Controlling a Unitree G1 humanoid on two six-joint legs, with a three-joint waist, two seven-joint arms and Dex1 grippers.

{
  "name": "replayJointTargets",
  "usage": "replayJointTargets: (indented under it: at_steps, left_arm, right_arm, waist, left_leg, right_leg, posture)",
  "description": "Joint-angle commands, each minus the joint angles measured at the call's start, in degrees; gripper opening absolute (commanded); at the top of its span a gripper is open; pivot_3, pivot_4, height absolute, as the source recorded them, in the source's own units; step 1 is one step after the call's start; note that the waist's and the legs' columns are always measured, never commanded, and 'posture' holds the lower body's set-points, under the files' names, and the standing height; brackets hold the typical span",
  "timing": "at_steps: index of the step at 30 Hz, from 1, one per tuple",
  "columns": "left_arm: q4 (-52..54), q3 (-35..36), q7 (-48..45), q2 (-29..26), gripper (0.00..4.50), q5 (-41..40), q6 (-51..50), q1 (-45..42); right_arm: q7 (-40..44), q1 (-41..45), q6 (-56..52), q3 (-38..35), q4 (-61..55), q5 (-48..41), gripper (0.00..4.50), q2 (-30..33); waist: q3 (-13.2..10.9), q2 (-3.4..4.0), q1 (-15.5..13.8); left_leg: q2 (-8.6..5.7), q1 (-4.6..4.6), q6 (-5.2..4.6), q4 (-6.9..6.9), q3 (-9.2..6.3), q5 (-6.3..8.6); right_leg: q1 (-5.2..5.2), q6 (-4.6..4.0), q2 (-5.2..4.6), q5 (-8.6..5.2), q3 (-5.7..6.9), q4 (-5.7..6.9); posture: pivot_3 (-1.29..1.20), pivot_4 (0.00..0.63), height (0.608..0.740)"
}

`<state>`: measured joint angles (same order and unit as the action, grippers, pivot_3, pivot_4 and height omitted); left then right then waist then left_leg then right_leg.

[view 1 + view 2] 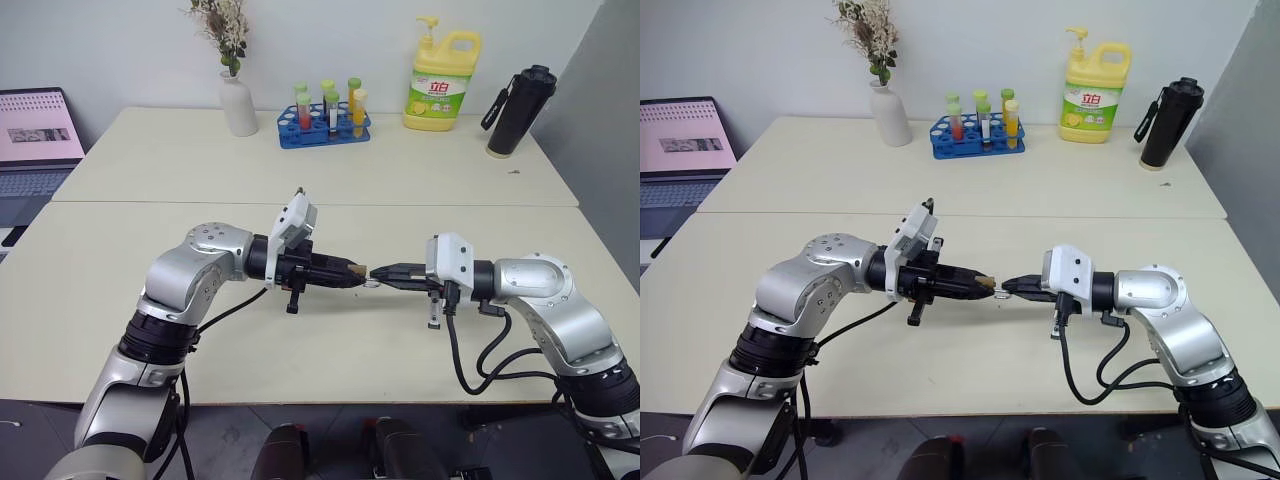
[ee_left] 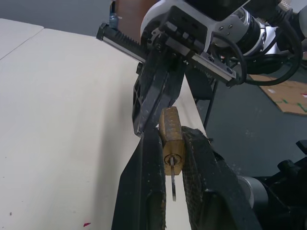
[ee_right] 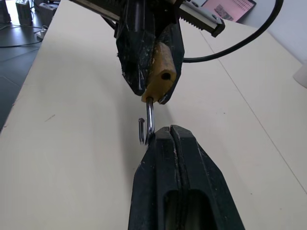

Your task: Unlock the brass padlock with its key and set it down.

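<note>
My left gripper (image 1: 352,272) is shut on the body of the brass padlock (image 2: 172,139), holding it above the table with the jaws level. The key (image 2: 172,181) sticks out of the padlock's keyhole. The silver shackle (image 3: 149,117) is pulled out. One leg is still in the body, the hooked end hangs free, and its hole gapes open. My right gripper (image 3: 169,128) faces the left one, fingers shut. Its tips rest against the shackle's bend, which lies beside the seam of the fingers.
Both hands hover over the near half of the cream table (image 1: 300,180). At the back stand a white vase (image 1: 238,100), a blue rack of test tubes (image 1: 325,122), a yellow detergent bottle (image 1: 442,80) and a black flask (image 1: 520,110). A laptop (image 1: 35,140) sits far left.
</note>
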<state>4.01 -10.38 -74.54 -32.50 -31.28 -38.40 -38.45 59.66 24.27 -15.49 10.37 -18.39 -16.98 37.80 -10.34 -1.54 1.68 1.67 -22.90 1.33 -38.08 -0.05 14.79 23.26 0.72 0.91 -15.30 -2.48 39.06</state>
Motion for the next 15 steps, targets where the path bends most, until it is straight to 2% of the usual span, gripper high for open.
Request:
replayJointTargets:
  at_steps: [1, 10, 15]
  left_arm:
    - [2.0, 1.5, -0.1, -0.6, 0.16, -1.7, -0.7, -0.5]
    - [2.1, 1.4, 0.1, -0.8, 0.16, -1.5, -0.8, -0.2]
    - [1.6, 1.6, 2.4, -0.5, 0.16, -0.9, -1.2, 1.3]
  right_arm:
    - [1.5, 1.2, 0.8, -0.2, -0.7, -0.5, 0.0, 0.5]
    - [2.3, 0.8, 0.5, -0.4, -1.0, 0.1, 0.0, 0.8]
    - [2.3, -2.3, 1.0, -2.1, -0.4, 2.9, 0.0, 4.9]
  waist:
    - [0.0, 0.0, 0.0]
    - [0.0, 0.0, 0.0]
    - [0.0, 0.0, 0.0]
  left_leg:
    - [0.0, 0.0, 0.0, 0.0, -0.01, 0.0]
    - [0.0, 0.0, 0.0, 0.0, -0.01, 0.0]
    - [-0.01, 0.0, 0.0, 0.0, 0.0, 0.0]
  right_leg:
    - [0.0, 0.0, 0.0, 0.0, 0.0, 0.0]
    - [0.0, 0.0, 0.0, 0.0, 0.0, 0.0]
    - [0.0, 0.0, -0.01, 0.0, -0.01, 0.0]
  posture:
    - [0.0, 0.15, 0.74]
    - [0.0, 0.15, 0.74]
    - [0.0, 0.15, 0.74]
